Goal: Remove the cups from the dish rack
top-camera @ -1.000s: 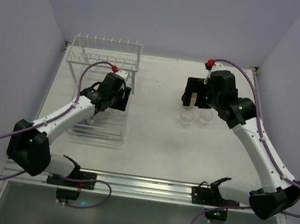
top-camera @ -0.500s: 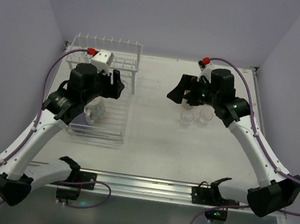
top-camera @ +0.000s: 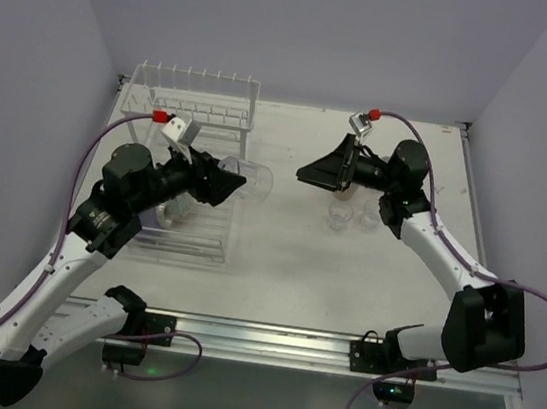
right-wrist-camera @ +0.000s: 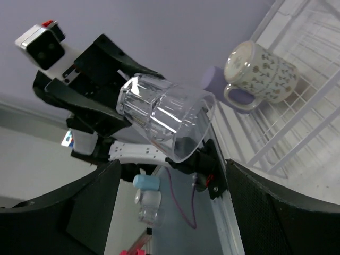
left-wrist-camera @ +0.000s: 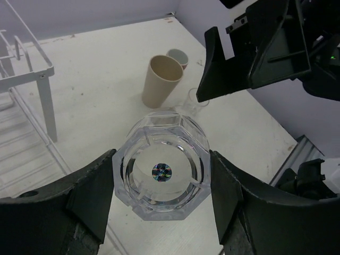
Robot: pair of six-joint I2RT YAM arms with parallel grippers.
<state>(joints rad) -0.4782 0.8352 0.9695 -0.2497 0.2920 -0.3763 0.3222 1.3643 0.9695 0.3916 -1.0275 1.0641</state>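
Observation:
My left gripper (top-camera: pixel 239 180) is shut on a clear faceted glass (top-camera: pixel 256 180), held on its side in the air just right of the white wire dish rack (top-camera: pixel 165 108). The left wrist view shows the glass (left-wrist-camera: pixel 163 172) base-on between both fingers. My right gripper (top-camera: pixel 306 174) is open and faces left, a short gap from the glass's mouth. In the right wrist view the glass (right-wrist-camera: pixel 164 122) hangs in front of my right gripper (right-wrist-camera: pixel 170 207), not between its fingers. A patterned white mug (right-wrist-camera: pixel 260 74) lies in the dish rack (right-wrist-camera: pixel 305 114).
Two small clear glasses (top-camera: pixel 339 216) (top-camera: pixel 373 216) stand on the table under the right arm. In the left wrist view a tan tumbler (left-wrist-camera: pixel 162 79), a greyish cup (left-wrist-camera: pixel 178 56) and a clear glass (left-wrist-camera: pixel 197 98) stand together below the right gripper (left-wrist-camera: pixel 255 53).
The left arm has lifted the clear glass out of the rack and swung it right. The right gripper has turned from pointing down to facing left toward it.

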